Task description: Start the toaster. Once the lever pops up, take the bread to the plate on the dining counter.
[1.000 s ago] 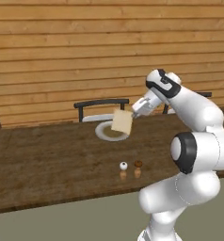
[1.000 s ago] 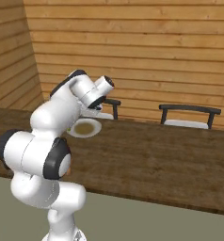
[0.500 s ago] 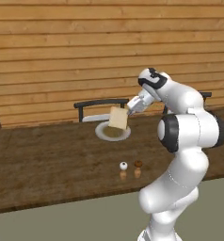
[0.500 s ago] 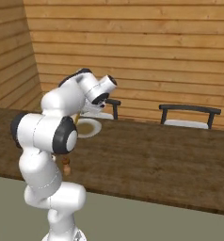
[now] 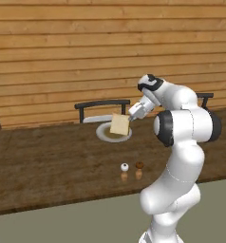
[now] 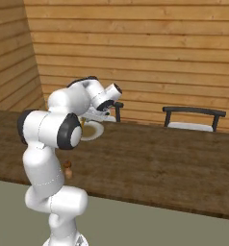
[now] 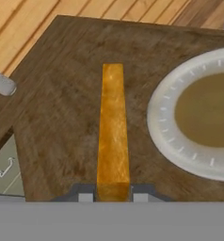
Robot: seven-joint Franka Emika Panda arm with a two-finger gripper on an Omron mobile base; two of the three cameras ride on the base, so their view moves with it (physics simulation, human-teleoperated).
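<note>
- The room: warm horizontal wood planking forms the back wall [image 5: 86, 57], with two dark-framed chairs [image 5: 103, 105] pushed up along the far side of the desk and a grey cabinet front below its near edge.
- The desk [image 5: 48, 156] is the long dark-brown wood-grain dining counter; it runs right across both base views, and the arm reaches over it toward the far edge.
- The plate [image 5: 105, 134] sits on the desk near that far edge, pale and round with a brownish centre. In the hand view its rim [image 7: 163, 136] lies off to one side of the tool's line, not under it.
- The bread [image 5: 120, 124] hangs in the air, on edge, partly over the near-right side of the plate as the left base view shows it. Its long axis runs straight out from the tool [image 7: 113, 196], orange crust facing the hand camera.
- The tool is clamped on the bread's near end, one finger on each face.
- Judgement: the coming move turns on a sideways shift toward the plate, then lowering and letting go.
- Two small shakers [image 5: 132, 171], one white-topped and one brown-topped, stand near the front edge, well apart from the plate.
</note>
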